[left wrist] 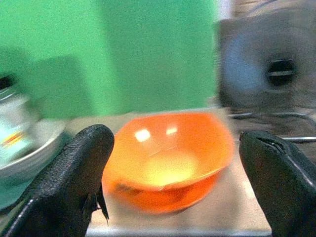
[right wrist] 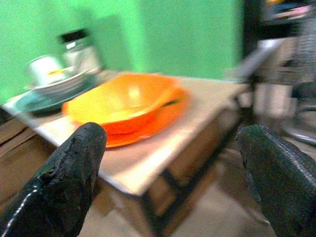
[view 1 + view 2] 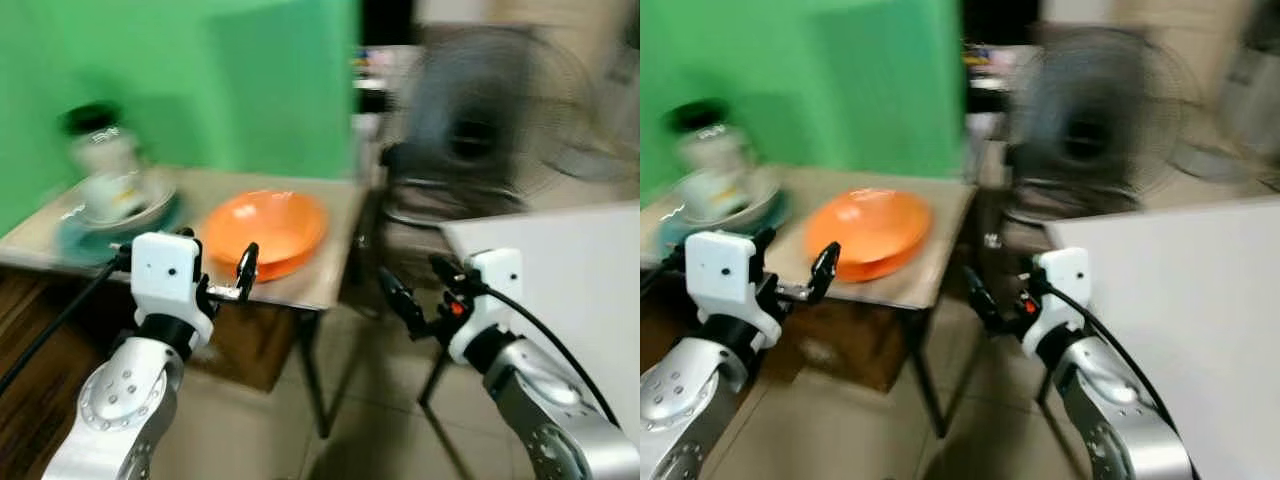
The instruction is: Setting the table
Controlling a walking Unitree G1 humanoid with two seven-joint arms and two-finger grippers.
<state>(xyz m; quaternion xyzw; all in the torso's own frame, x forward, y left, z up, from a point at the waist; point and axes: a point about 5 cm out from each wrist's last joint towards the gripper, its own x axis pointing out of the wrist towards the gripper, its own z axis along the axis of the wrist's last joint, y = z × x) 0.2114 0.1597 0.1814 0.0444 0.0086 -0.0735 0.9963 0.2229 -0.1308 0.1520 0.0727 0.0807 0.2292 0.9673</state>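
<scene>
Nearest you, your left gripper (image 3: pixel 215 270) hangs at the near edge of the small table (image 3: pixel 330 275), fingers spread wide and holding nothing. Straight ahead of it, past the fingertips, sits the orange bowl (image 3: pixel 265 230) stacked on an orange plate (image 2: pixel 163 116). Beyond the gripper on its outer side you have a teal plate (image 3: pixel 75 240) carrying a white dish (image 1: pixel 29 153) and a cup (image 2: pixel 42 69), with a black-lidded jar (image 3: pixel 100 145) behind it, all blurred. Your right gripper (image 3: pixel 420 290) hovers off the table's side, above the floor, also spread and empty. A standing fan (image 3: pixel 480 120) lies beyond it, and a white surface (image 3: pixel 570 270) beside it.
</scene>
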